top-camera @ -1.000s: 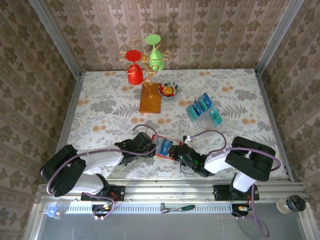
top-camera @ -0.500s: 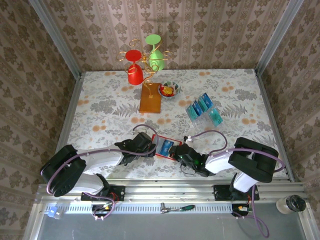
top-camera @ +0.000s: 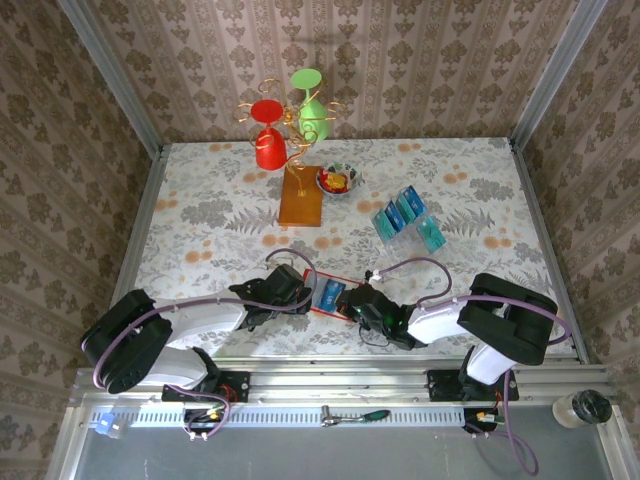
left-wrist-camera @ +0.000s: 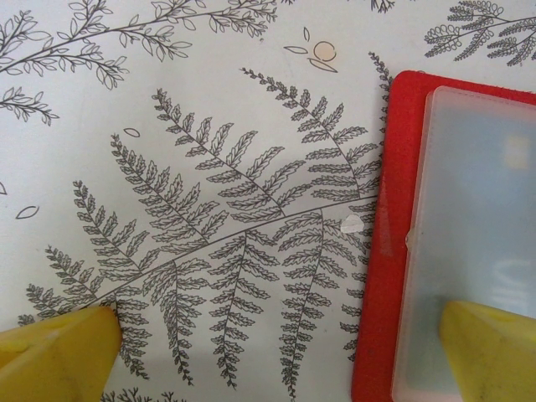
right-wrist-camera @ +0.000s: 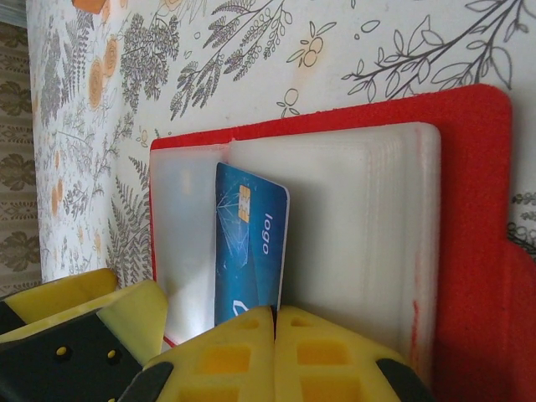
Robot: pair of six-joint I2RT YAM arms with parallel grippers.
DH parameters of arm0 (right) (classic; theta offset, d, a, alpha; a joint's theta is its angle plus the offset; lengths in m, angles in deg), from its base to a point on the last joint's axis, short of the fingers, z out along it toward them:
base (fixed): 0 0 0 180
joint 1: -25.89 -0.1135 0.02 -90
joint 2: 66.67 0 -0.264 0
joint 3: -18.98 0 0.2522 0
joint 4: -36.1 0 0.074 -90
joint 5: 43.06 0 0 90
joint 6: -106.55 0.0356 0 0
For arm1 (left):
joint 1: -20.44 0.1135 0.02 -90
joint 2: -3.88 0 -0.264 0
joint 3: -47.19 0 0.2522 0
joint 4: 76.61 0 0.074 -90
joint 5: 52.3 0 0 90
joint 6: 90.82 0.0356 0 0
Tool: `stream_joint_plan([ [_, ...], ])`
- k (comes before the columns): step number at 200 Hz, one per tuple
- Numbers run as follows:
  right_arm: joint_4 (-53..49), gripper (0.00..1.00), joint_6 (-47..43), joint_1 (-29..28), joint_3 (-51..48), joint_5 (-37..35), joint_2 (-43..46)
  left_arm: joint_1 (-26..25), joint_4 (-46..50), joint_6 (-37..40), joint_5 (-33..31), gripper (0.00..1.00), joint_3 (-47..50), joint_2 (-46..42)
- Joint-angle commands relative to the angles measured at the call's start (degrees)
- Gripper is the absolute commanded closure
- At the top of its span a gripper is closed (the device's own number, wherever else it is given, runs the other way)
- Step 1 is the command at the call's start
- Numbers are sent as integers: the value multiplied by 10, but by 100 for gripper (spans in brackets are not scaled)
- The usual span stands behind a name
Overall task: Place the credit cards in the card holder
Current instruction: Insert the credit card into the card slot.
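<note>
At near edge of bench (top-camera: 200,220), red card holder (top-camera: 333,297) lying open, right pincer (right-wrist-camera: 275,314) closed on blue credit card (right-wrist-camera: 249,251) standing in clear sleeve (right-wrist-camera: 360,226), left pincer (left-wrist-camera: 276,352) spread wide astride holder's left edge

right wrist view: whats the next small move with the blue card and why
Probably slide the credit card deeper between the clear sleeves of the card holder: the shut right tool grips its near end, and most of its face shows.
</note>
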Motion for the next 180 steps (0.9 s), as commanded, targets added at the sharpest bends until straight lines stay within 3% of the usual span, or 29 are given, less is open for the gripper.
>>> stream_joint_plan([
  [1,-64,100,7,1,1,17,-10,3,55,-15,7,0,24,2],
  [180,-144,100,8,9,27,42,9,4,50,-15,8,0,27,6],
])
